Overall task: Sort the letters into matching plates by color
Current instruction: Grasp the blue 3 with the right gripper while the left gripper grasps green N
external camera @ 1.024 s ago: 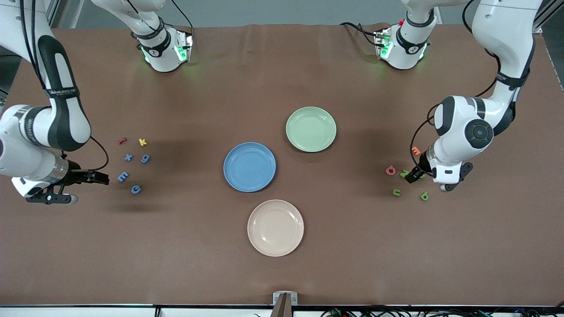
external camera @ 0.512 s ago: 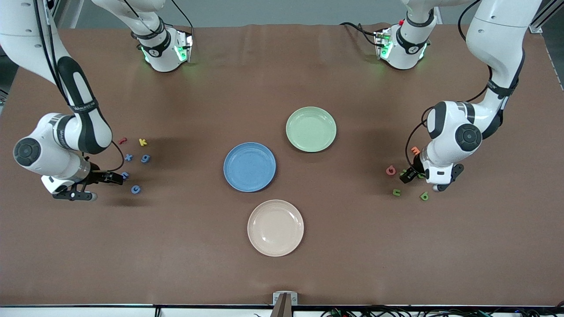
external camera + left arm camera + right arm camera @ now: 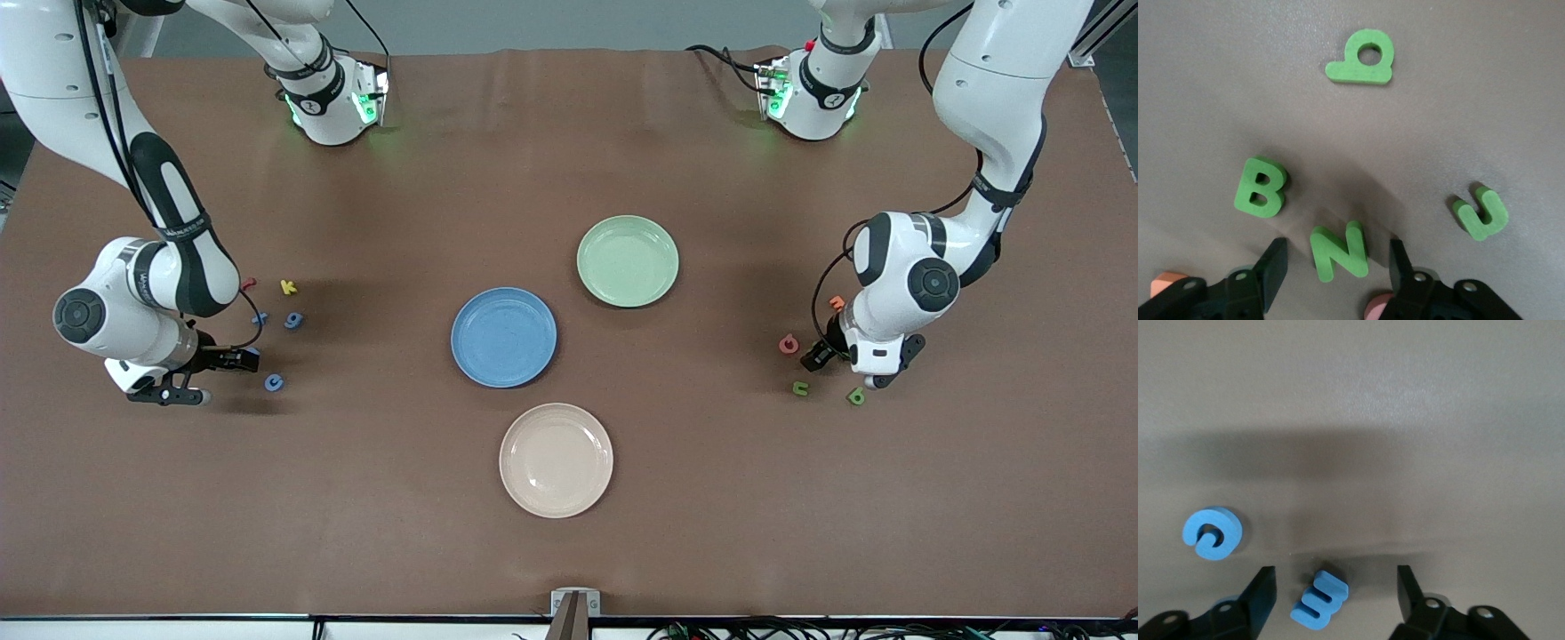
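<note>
Sorting is judged barely begun: the blue plate (image 3: pixel 503 337) and the green plate (image 3: pixel 628 261), side by side at mid-table, are both seen empty, as is the beige plate (image 3: pixel 556 460) nearer the front camera. All eight task letters are judged still to be placed.

At the right arm's end, the right gripper (image 3: pixel 1335 592) is set low over the table with its fingers apart, bracketing a blue E (image 3: pixel 1319 601) without touching it; nothing is held. A blue G (image 3: pixel 1212 533) lies just beside. Two more blue letters (image 3: pixel 293 320) are seen farther from the front camera, with a red one (image 3: pixel 248 284) and a yellow K (image 3: pixel 287 286).

At the left arm's end, the left gripper (image 3: pixel 1338 267) is likewise open around a green N (image 3: pixel 1339 251), no contact being visible. A green B (image 3: pixel 1261 187), a green U (image 3: pixel 1481 213) and a fourth green letter (image 3: pixel 1361 57) lie near.

In the front view, both bracketed letters are hidden under the wrists, one blue letter is partly covered by a cable, and the orange (image 3: pixel 837 303) and pink (image 3: pixel 788 343) letters cannot be read.
</note>
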`<state>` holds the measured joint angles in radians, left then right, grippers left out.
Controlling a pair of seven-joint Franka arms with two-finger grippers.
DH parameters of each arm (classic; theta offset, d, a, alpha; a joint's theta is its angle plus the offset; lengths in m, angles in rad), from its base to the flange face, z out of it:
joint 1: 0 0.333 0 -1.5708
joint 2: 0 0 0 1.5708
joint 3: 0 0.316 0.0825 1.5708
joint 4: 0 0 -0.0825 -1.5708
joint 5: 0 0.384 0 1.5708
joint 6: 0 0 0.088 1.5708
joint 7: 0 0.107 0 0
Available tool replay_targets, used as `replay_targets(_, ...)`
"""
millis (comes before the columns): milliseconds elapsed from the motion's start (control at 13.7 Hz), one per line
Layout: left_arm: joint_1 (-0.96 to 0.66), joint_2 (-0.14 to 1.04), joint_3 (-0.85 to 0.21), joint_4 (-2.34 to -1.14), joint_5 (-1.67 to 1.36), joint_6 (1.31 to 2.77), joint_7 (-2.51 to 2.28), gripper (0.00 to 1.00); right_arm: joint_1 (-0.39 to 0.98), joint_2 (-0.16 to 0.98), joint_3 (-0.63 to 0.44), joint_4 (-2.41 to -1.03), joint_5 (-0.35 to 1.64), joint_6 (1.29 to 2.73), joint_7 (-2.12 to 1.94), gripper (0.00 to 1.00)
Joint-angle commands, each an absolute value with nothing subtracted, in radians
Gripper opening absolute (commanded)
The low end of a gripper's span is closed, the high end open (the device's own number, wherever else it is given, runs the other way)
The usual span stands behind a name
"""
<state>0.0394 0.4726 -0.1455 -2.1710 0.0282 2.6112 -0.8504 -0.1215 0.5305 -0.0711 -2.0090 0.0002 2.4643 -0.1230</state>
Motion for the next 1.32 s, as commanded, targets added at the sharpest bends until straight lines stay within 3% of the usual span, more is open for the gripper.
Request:
replay_targets(0,0.034,0.486,-0.143,-2.166,0.043,2.623,-0.873,0.57,-0.143,0.526,-0.054,-2.025,0.026,2.462,-0.118,0.77)
replay_targets(73,0.034,0.488,-0.141,-2.164,0.043,2.623,-0.873,0.44,-0.143,0.526,-0.054,-2.028,0.041,2.459,-0.120,0.76)
replay_targets(219,0.034,0.485,-0.143,-2.157,0.043,2.622,-0.873,0.05,-0.143,0.528,-0.054,-2.031,0.046,2.459,-0.120,0.73)
replay_targets(292,0.035,0.474,-0.143,-2.157,0.044,2.619,-0.871,0.00,-0.141,0.531,-0.054,-2.031,0.048,2.459,-0.120,0.69)
replay_targets(804,-0.116,0.307,-0.146,-2.154,0.044,2.473,-0.925,0.00,-0.141,0.543,-0.054,-2.029,0.048,2.457,-0.120,0.36)
replay_targets(1243,-0.356,0.308,-0.156,-2.132,0.044,2.451,-1.107,0.00,-0.132,0.543,-0.054,-2.026,0.046,2.456,-0.120,0.16)
